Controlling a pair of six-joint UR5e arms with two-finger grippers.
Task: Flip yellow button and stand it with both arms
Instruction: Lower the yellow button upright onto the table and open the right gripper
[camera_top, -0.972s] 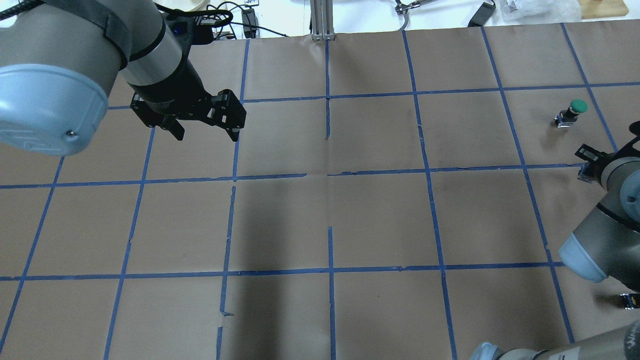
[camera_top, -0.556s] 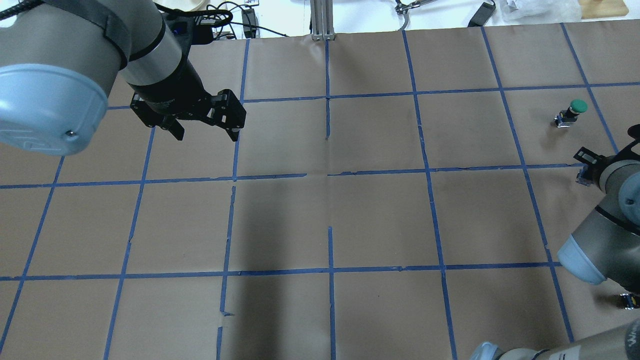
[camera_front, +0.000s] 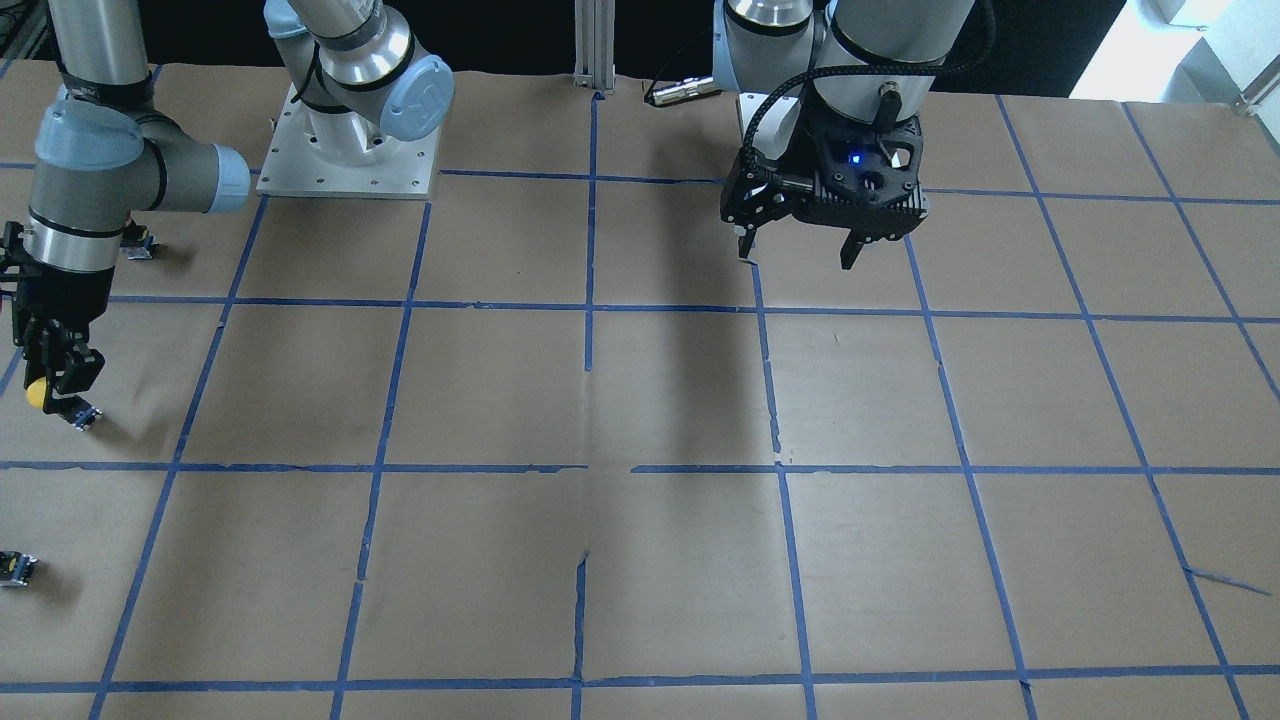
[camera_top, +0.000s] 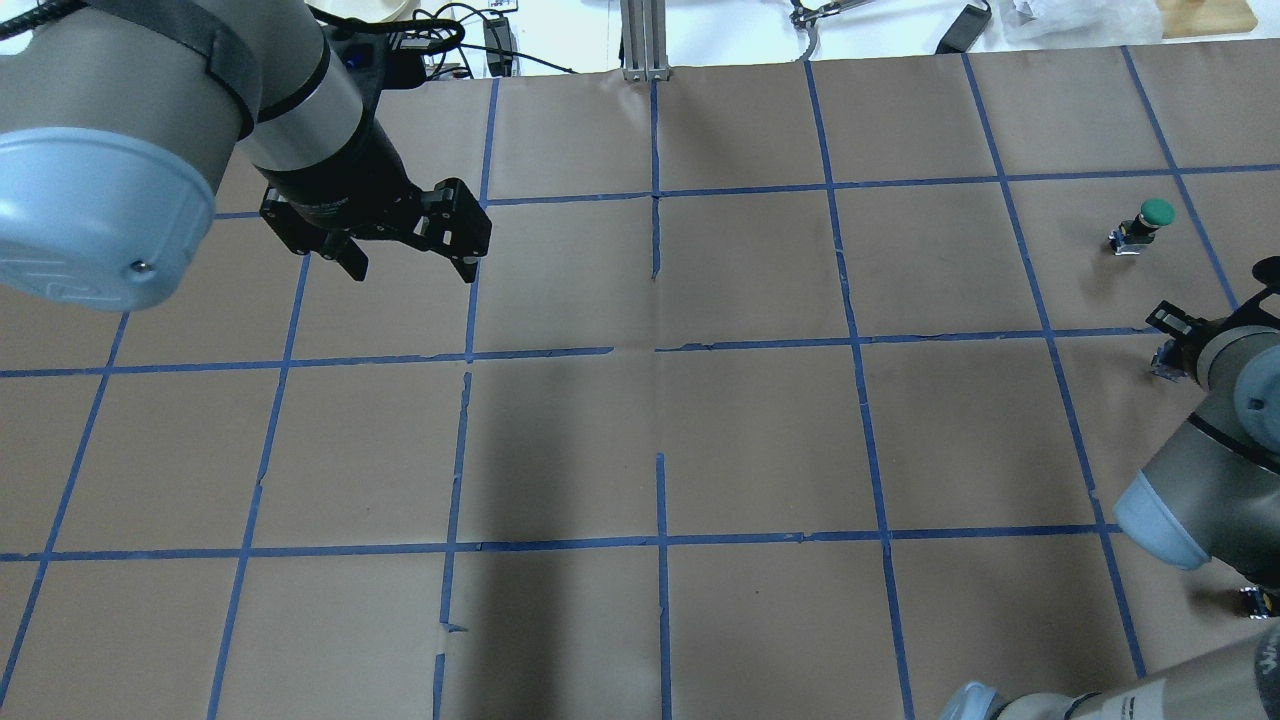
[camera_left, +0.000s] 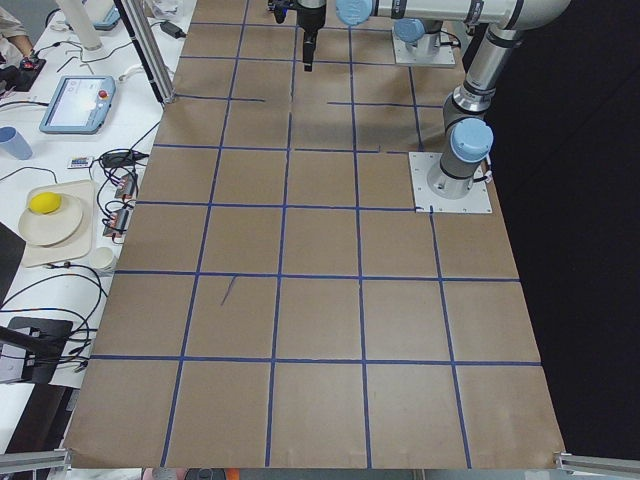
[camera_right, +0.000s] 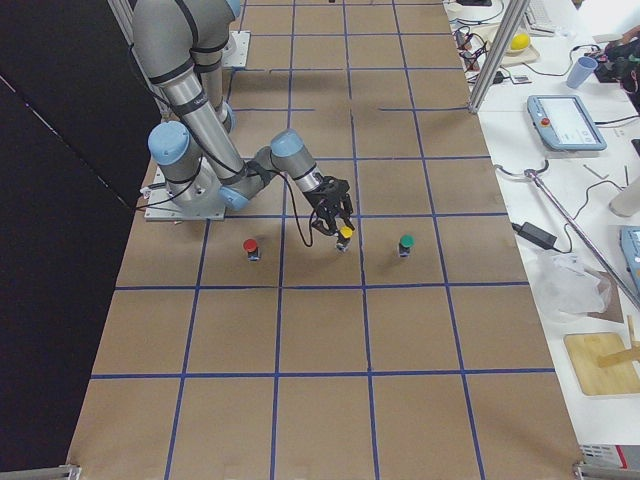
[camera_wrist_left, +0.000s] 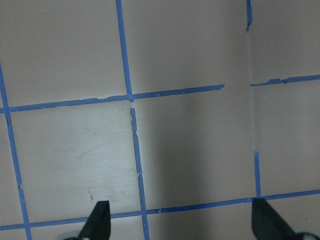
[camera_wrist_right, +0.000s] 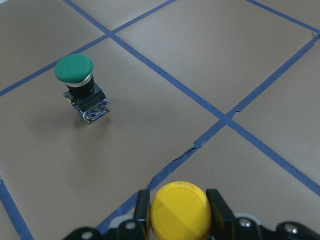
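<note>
Clamping the yellow button (camera_wrist_right: 180, 214), right gripper (camera_wrist_right: 178, 207); left gripper (camera_top: 413, 268) spread wide, empty.

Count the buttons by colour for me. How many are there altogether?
red button: 1
yellow button: 1
green button: 1
total: 3

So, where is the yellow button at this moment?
The yellow button is in the right gripper, on the robot's right; the exterior right view shows it between the red button and the green button.
</note>
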